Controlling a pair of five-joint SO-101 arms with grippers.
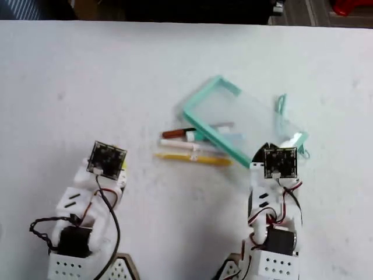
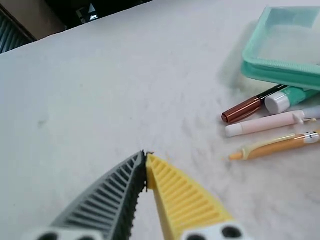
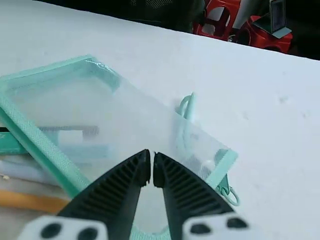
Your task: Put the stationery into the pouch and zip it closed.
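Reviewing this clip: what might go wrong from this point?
1. The pens stick out past the open edge of the pouch; zipping now would likely jam on them.
2. The left gripper and right gripper are both shut and neither holds the pouch, so pushing pens in may slide it away.
3. The yellow pen lies loose on the table and may roll if nudged.
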